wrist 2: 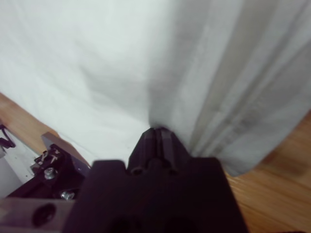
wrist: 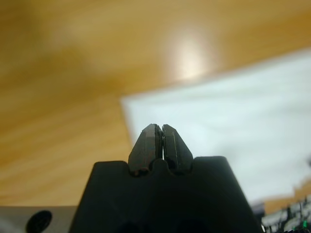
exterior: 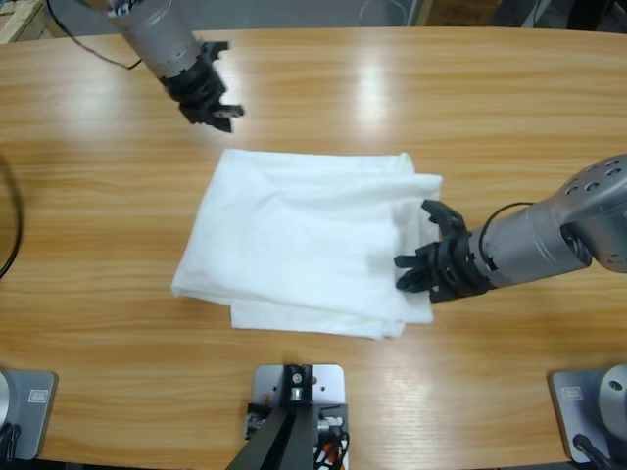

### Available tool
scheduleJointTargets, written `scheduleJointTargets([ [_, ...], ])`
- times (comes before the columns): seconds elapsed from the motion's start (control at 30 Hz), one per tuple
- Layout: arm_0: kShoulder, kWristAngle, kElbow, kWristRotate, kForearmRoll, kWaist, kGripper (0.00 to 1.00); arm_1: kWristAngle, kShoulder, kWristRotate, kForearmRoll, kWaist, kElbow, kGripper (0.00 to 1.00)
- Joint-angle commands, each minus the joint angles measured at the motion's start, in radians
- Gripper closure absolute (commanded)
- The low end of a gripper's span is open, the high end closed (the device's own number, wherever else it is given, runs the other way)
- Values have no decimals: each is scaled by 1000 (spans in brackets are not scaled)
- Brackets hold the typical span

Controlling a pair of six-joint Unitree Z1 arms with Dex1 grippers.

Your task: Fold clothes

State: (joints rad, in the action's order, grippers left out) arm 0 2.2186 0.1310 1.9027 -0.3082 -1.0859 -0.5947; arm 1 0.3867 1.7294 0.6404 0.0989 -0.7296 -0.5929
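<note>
The white T-shirt [exterior: 294,235] lies folded into a rough rectangle in the middle of the wooden table [exterior: 98,196]; no lettering shows. My left gripper [exterior: 217,110] hovers shut and empty just beyond the shirt's far left corner. In the left wrist view its jaws [wrist: 160,127] are pressed together, with the T-shirt [wrist: 233,107] ahead of them. My right gripper [exterior: 416,266] is at the shirt's right edge. In the right wrist view its jaws [wrist 2: 158,132] are shut, and a fold of the T-shirt [wrist 2: 97,63] is gathered at their tips.
Bare table surrounds the shirt on all sides. The left arm comes in from the upper left corner and the right arm [exterior: 549,235] from the right edge. A dark cable [exterior: 8,225] curves along the left edge.
</note>
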Motion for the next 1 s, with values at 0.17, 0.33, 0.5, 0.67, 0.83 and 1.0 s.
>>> scheduleJointTargets([
  [0.17,77,58,-102,-106,91,-237,1000,-25,40,9,16,-4,77,1000],
  [0.33,104,58,-59,-79,85,-162,1000,-25,57,9,6,-4,77,1000],
  [0.5,135,76,-62,-60,81,-160,1000,-25,68,9,-2,-4,77,1000],
  [0.67,155,72,-73,-51,72,-185,1000,-25,75,9,-6,-4,77,1000],
  [0.83,174,-56,-62,-51,71,-181,1000,-25,67,10,-5,-4,77,1000],
  [1.0,213,-196,9,-62,54,-112,1000,-25,45,10,7,-4,77,1000],
])
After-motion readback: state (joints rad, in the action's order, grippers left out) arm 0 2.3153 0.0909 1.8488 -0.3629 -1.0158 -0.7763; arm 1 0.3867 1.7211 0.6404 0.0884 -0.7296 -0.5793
